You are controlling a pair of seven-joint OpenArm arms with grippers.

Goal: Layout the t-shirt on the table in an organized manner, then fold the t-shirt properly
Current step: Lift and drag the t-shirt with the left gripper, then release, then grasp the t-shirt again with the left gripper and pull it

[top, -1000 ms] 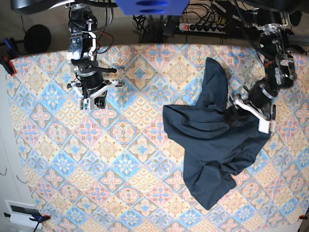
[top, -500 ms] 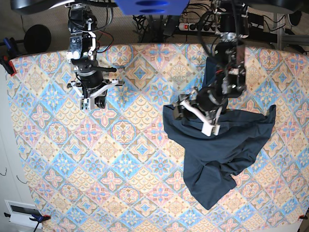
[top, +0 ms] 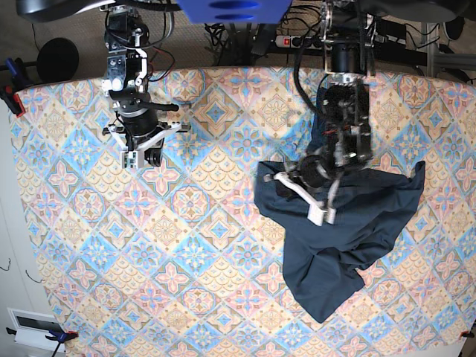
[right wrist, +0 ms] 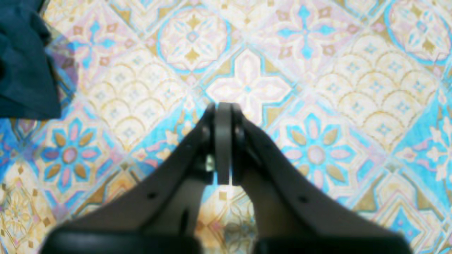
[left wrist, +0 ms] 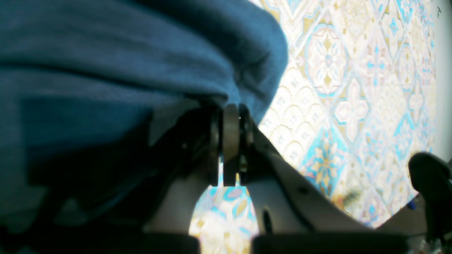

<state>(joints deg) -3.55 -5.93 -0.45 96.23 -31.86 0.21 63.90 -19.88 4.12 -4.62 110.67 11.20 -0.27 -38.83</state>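
Observation:
The dark navy t-shirt (top: 349,223) lies crumpled on the right half of the patterned table (top: 208,238). One part runs up toward the far edge and a flap points to the near edge. My left gripper (top: 277,182) is low over the shirt's left edge. In the left wrist view the left gripper (left wrist: 231,107) is shut, with a fold of the t-shirt (left wrist: 123,53) bunched over its tips. My right gripper (top: 145,158) hovers over bare cloth at the far left. The right gripper (right wrist: 223,106) is shut on nothing, with a corner of the t-shirt (right wrist: 24,70) at the frame's left edge.
A power strip (top: 312,41) and cables lie behind the far edge. Clamps (top: 11,93) hold the tablecloth at the left corner. A white box (top: 33,327) sits off the near left corner. A dark blurred object (left wrist: 430,176) shows at the left wrist view's lower right.
The left arm swung from the shirt's right side across to its left edge and its jaws closed there. The shirt's right part now lies spread out. The right arm stayed still.

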